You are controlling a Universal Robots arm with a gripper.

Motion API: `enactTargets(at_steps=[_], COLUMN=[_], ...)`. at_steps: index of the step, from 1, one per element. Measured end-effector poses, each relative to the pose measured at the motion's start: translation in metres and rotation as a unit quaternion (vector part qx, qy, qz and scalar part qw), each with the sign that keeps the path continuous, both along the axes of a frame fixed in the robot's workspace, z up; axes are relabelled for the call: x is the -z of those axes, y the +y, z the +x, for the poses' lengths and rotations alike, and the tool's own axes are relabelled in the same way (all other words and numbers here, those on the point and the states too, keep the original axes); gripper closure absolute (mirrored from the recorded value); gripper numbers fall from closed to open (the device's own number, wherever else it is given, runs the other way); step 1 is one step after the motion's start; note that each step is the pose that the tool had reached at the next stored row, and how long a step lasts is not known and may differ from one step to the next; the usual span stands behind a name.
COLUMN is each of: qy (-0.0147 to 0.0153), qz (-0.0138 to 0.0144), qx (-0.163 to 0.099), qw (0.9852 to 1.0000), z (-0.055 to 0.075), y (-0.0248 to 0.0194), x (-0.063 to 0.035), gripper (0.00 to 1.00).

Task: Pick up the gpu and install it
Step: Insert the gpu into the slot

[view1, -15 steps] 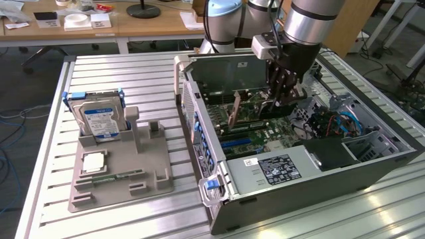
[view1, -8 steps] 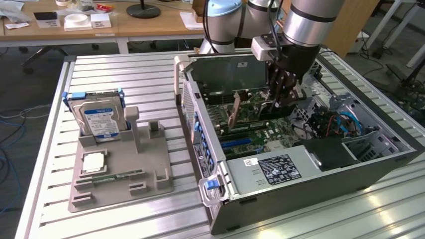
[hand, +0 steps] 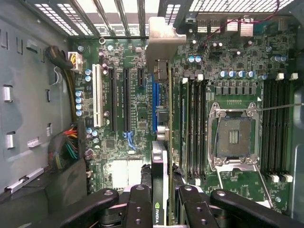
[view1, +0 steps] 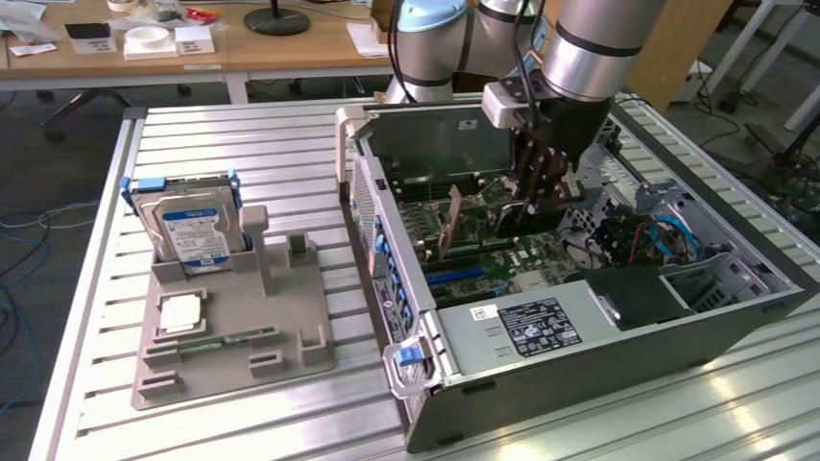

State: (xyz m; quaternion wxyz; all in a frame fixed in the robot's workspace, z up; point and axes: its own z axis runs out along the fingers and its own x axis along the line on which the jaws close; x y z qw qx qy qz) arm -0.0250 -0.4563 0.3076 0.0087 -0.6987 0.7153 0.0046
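Above green motherboard (hand: pixel 237 185), thin flat gpu (hand: pixel 164 121) edge-on, seemingly firm in grip of black tool (hand: pixel 164 199)

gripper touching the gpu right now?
Touching. Wrist view: the gripper clamps the gpu between its fingers, no gap.

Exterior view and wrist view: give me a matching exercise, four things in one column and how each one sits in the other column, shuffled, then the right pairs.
Things:
1. gpu
2. hard drive
3. memory stick
4. processor socket

States:
A. lying in the grey holder
B. clamped in the gripper, edge-on over the motherboard
C. empty, on the motherboard
D. standing upright in the grey holder

Pairs: 1-B, 2-D, 3-A, 4-C
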Motion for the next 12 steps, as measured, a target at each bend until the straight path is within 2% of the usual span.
enactTargets(at_steps=[6,12], qy=[0.0000,0.0000], qz=[-0.0001,0.0000], qx=[0.000,0.000], qw=[1.0000,1.0000], z=[0.0000,-0.0011], y=[0.0000,0.0000], x=[0.0047,0.0052], gripper=[0.73,0.73])
